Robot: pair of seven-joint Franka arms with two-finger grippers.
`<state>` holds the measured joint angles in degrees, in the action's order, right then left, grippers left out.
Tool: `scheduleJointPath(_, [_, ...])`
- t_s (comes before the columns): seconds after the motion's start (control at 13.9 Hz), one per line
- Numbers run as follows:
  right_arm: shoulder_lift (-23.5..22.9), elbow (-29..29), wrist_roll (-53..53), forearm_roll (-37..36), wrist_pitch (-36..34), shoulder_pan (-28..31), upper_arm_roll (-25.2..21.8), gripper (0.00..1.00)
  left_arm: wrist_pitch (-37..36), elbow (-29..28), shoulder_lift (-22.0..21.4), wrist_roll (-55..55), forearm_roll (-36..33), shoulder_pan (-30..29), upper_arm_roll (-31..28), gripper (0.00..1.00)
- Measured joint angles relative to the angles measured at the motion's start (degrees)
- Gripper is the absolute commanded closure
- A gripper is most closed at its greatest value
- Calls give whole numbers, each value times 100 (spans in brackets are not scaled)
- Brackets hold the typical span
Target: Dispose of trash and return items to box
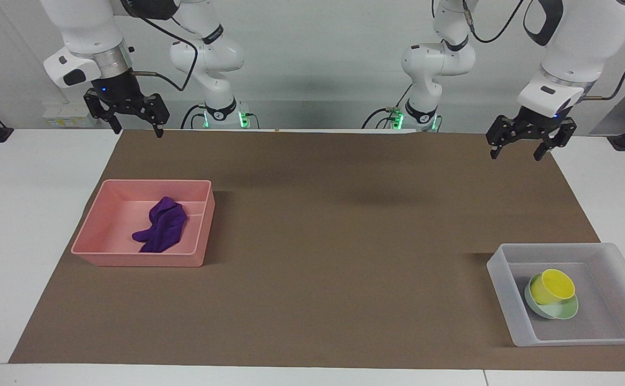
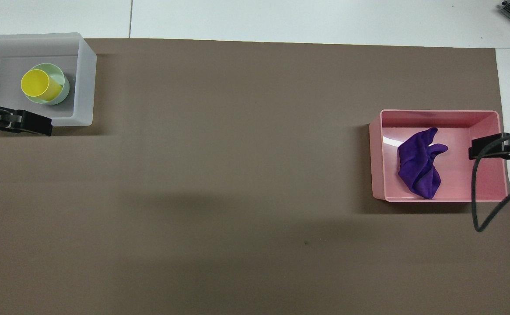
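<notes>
From my remote station I see the purple rag (image 1: pixel 162 231) crumpled in the pink bin (image 1: pixel 98 230) at the right arm's end, and the yellow cup (image 1: pixel 552 286) tipped inside the mint bowl (image 1: pixel 558 311), both in the clear box (image 1: pixel 511 311) at the left arm's end. Left gripper (image 1: pixel 531 147) hangs empty, fingers spread, near the clear box's edge nearest the robots. Right gripper (image 1: pixel 128 117) likewise released and holding nothing, raised over what looks like the pink bin, though the angle makes that hard to pin.
</notes>
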<state>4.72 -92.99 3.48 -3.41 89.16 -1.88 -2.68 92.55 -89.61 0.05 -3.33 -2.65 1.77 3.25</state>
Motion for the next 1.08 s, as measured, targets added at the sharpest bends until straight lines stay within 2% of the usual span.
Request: scheduleJointPath(1.08, [0, -8, 0, 4, -1, -1, 4, 0, 1, -224, -98, 287, 32, -103, -4, 0])
